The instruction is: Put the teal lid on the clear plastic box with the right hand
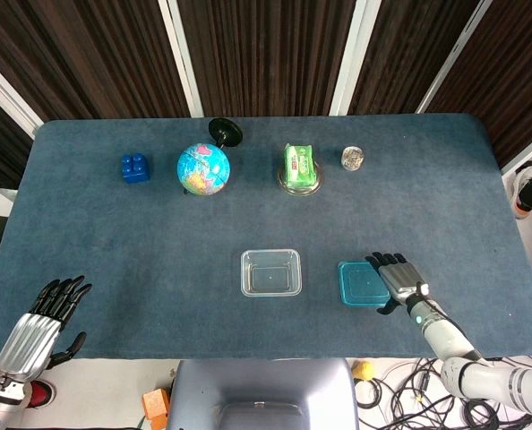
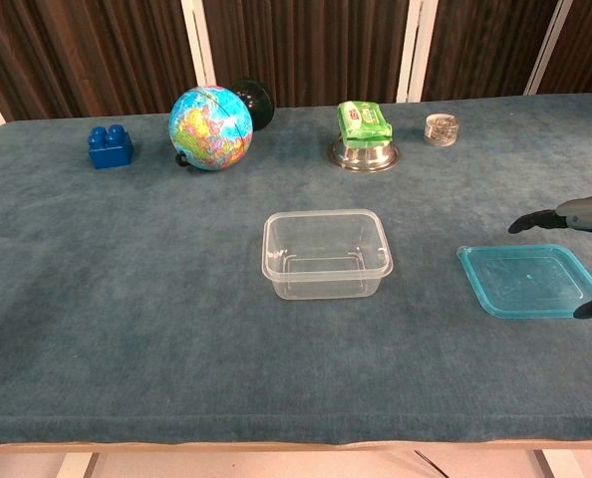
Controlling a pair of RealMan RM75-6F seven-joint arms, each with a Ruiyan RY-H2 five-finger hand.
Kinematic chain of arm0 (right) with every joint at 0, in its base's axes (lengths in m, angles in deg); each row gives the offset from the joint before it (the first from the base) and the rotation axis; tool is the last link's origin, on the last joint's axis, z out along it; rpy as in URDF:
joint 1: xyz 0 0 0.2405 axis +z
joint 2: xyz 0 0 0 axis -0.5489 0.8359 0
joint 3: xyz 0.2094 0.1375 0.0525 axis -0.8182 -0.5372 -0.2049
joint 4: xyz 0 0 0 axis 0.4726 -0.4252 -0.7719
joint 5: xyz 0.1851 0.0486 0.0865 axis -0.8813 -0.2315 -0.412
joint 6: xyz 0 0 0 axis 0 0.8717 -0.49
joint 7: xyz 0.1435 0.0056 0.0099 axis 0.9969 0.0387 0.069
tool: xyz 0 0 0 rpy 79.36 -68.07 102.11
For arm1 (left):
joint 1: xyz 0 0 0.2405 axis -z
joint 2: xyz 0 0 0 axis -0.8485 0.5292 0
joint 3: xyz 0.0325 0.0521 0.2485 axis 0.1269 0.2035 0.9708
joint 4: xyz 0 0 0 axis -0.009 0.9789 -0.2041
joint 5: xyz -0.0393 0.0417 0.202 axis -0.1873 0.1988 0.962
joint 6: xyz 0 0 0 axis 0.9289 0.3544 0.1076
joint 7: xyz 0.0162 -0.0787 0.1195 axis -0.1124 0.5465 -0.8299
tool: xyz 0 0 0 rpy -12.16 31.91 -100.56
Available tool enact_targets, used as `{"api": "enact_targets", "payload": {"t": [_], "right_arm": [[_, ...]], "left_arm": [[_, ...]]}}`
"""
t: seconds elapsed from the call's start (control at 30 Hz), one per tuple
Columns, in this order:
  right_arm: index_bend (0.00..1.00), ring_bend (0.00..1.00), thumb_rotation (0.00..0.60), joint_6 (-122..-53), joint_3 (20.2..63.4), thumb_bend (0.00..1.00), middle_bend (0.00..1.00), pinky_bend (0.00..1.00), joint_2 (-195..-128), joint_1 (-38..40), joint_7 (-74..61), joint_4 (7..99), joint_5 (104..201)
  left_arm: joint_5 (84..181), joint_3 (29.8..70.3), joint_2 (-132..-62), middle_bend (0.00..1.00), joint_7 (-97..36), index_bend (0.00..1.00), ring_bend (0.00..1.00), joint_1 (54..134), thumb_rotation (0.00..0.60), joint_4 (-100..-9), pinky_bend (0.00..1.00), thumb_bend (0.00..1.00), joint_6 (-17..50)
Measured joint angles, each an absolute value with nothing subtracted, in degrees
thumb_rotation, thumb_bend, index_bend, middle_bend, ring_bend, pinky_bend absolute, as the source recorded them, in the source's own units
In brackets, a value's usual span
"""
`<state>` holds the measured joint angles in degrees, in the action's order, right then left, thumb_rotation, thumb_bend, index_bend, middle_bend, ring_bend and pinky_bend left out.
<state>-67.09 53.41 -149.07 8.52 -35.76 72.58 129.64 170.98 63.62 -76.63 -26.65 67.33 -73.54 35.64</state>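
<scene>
Teal and flat, the lid [image 1: 363,284] lies on the blue tabletop [image 1: 141,242] near the front edge, toward the right corner. We see our right hand [image 1: 399,278] just at the lid's right side, fingers spread and holding nothing; in the chest view its dark fingertips [image 2: 523,224] reach over the lid's far right corner while the thumb hangs by the right rim, and we cannot tell whether any of them touch it. The clear plastic box [image 1: 270,272] sits open and upright near the middle of the front edge, left of the lid and apart from it.

Our left hand [image 1: 49,318] rests at the front left corner, fingers apart and empty.

Along the back edge we see a blue block [image 1: 135,167] toward the left corner, a globe [image 1: 203,168] on a black stand beside it, a green packet [image 1: 300,164] resting on a metal bowl [image 2: 364,154] near the middle, and a small clear jar [image 1: 353,158] just right of that.
</scene>
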Motion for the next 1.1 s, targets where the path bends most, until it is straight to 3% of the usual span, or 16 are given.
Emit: {"api": "enact_targets", "payload": {"t": [0.93,1.1], "right_arm": [[0.00,0.00,0.600,-70.47,56.15,0.05,0.00,0.00,-153.90,12.46,-40.57,69.21,121.65],[0.06,0.00,0.600,-70.72,56.55,0.05,0.00,0.00,-154.47,12.84,-41.30,68.71,120.63]], "left_arm": [[171.06,63.48,-76.39,0.00,-25.40,0.00,0.00,67.57,0.600,-73.34,0.00,0.39,35.76],[171.10,63.47,-76.35,0.00,-25.15,0.00,0.00,67.53,0.600,-73.27,0.00,0.39,35.93]]}}
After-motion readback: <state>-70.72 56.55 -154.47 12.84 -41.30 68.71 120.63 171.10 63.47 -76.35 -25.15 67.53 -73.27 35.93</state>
